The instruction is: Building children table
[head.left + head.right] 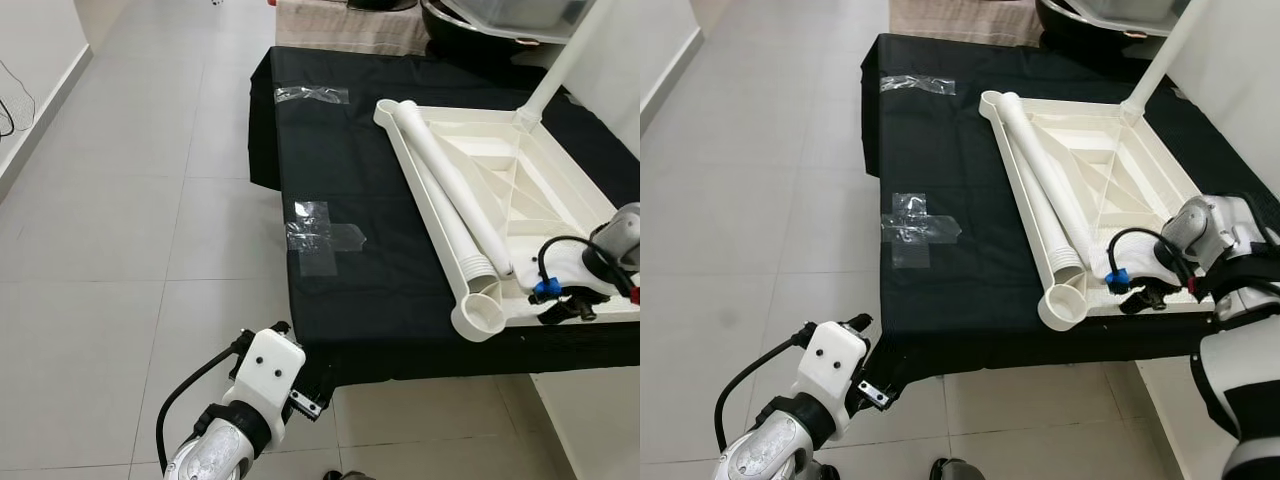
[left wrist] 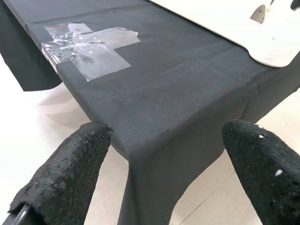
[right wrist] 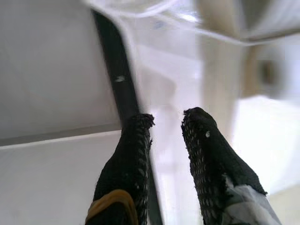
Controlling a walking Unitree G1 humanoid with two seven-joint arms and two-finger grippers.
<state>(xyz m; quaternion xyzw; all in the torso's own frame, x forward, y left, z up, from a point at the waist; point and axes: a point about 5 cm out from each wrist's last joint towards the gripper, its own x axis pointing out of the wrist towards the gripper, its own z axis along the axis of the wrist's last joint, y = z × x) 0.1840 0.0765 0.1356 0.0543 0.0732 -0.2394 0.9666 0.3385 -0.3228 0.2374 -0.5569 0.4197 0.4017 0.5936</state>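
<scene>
On black cloth (image 1: 380, 250), ribbed white tubes (image 1: 450, 195) cross a moulded tabletop (image 1: 560, 180).

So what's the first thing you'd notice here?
A white upside-down table top lies on a black cloth, with loose white legs lying along its left edge and one leg already standing at the far corner. The right hand moves over the top's near edge, and crossed clear tape shines on the cloth.
</scene>
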